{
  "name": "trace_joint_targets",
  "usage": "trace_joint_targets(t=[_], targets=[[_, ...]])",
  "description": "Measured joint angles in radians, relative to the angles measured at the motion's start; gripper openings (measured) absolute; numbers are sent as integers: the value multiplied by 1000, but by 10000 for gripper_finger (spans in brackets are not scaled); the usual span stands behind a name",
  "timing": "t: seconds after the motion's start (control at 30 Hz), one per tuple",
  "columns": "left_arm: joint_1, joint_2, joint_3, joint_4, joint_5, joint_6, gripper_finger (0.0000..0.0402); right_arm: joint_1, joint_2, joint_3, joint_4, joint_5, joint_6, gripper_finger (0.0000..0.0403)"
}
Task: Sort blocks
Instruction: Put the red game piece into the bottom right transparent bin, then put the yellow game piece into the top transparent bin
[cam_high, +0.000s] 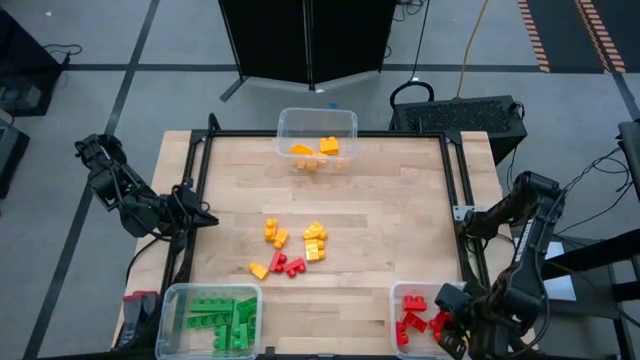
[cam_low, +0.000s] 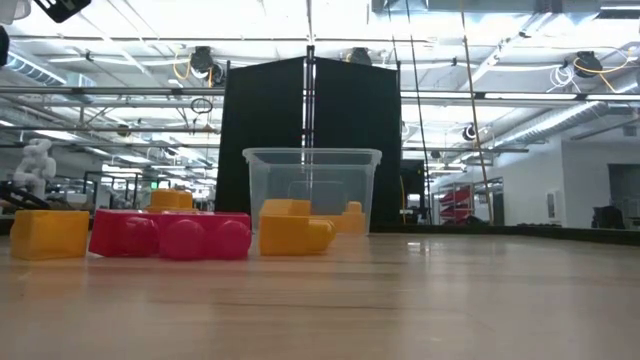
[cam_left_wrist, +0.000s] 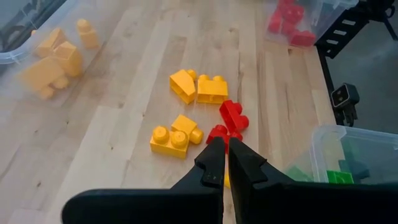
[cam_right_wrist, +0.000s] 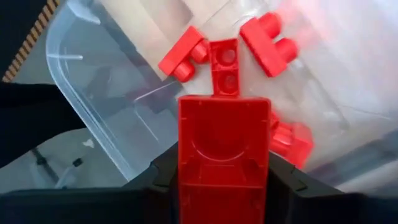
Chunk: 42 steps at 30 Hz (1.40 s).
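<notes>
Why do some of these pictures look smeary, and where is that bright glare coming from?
In the right wrist view, the red block held by the right gripper is sharp, while the red blocks beyond it smear; white glare washes the clear bin. In the left wrist view, the yellow blocks in the far bin look soft. In the low view, ceiling lights blow out white.

Robotics lab or industrial test hall. Open ceiling with exposed ducts, pipes and strip lights (cam_low: 120, 60). Black fabric partition (cam_low: 310, 150) stands beyond the wooden table (cam_high: 380, 200), far side from both grippers. Grey carpet-tile floor (cam_high: 150, 40) with loose cables. White humanoid robot figure (cam_low: 35, 165) and shelving in the room behind, well away from the arms.
</notes>
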Motion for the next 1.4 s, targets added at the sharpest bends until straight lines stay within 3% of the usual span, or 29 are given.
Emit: trace_joint_targets(t=[0.27,0.57,0.7,1.0,1.13,1.4], targets=[[0,0,0,0,-27,0,3,-25,-1,-156,220,-51,-55,122],[0,0,0,0,-34,0,3,-42,-1,-222,253,-56,-81,122],[0,0,0,0,-34,0,3,-43,-2,-223,255,-104,-78,122],[0,0,0,0,-34,7,3,-45,-2,-223,236,-128,52,282],[0,0,0,0,-34,7,3,-49,-2,-222,248,-157,62,290],[0,0,0,0,-33,7,3,-107,-25,-138,251,-157,99,268]])
